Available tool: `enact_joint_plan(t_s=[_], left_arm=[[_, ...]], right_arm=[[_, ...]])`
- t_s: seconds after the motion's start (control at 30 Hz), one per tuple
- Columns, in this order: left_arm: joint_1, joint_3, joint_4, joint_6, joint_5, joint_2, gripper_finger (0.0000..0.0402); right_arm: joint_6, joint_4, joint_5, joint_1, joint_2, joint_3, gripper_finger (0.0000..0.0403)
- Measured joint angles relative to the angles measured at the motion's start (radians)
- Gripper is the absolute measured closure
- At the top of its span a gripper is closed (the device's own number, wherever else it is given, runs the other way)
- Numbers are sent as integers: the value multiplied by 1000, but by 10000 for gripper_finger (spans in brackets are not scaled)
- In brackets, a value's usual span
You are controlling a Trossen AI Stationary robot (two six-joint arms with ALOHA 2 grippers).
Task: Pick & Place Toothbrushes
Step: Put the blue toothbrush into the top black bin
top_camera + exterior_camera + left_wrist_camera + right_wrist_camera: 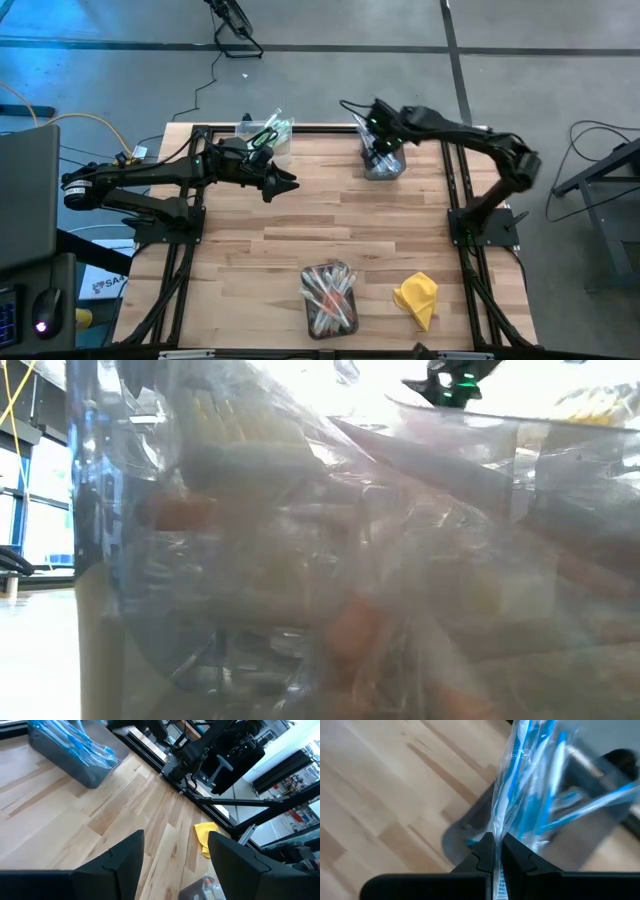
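1. Toothbrush [520,780], blue, in a clear wrapper, is pinched between the closed fingers of the right hand [496,851], over the grey bin [383,163] at the worktop's [300,230] far edge, right of middle.
2. Lower it well inside the bin's walls before letting go; the crinkly wrapper may cling to the fingers.
3. Left hand [172,862] hangs half open and empty near the far left bin [262,135]; keep it clear.
4. More brushes wait in the near-edge bin [329,298], beside a yellow cloth [416,297].

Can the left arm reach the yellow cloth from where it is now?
Probably yes. The left gripper is open and holds nothing, and only bare table lies between it and the yellow cloth. The cloth sits across the table though, so it's a long stretch.
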Motion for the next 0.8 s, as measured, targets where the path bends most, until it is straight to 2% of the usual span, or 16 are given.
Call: enact_joint_plan(t_s=[0.17,0.37,0.6,0.8], left_arm=[[0,0,2,34,-6,0,186],[0,0,2,37,-30,0,186],[0,0,2,37,-48,0,186],[0,0,2,37,-79,0,186]], right_arm=[[103,306,-74,-11,-163,-282,395],[157,542,-30,2,-231,-507,395],[168,537,85,9,-226,-566,395],[124,537,112,9,-226,-565,395]])
